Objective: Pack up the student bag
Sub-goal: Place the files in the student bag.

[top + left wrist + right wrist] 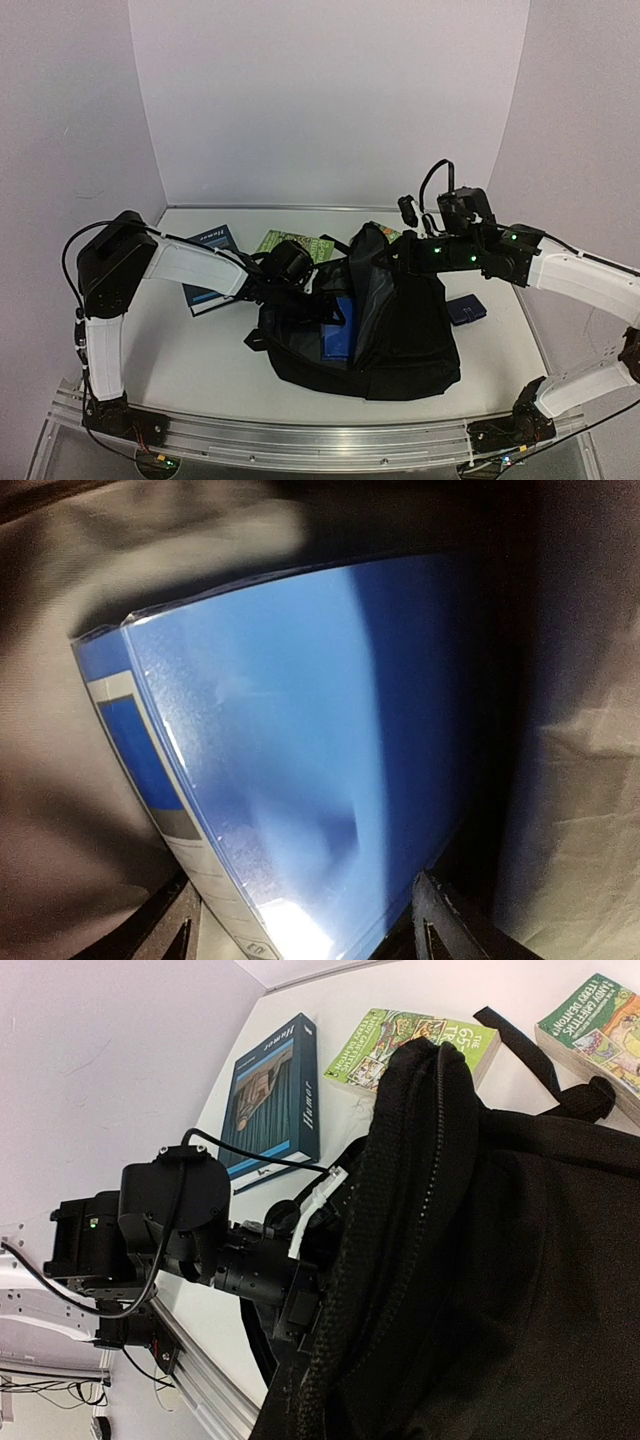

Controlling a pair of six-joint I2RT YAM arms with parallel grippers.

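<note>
The student bag (410, 340) lies open in the middle of the table, its black fabric filling the right half of the right wrist view (520, 1260). A blue book (343, 335) stands inside it against the grey lining (60, 730). My left gripper (316, 298) reaches into the opening from the left. It is open, its fingers (180, 925) set wide on either side of the blue book's (300, 730) near end. My right gripper (392, 258) is shut on the bag's upper flap and holds it raised. Its own fingers are hidden in the right wrist view.
A dark blue Humor book (210, 265) (275, 1100) and a green book (295, 243) (400, 1045) lie behind the left arm (200, 1240). Another green book (595, 1030) lies behind the bag. A small dark blue pouch (466, 310) sits right of the bag.
</note>
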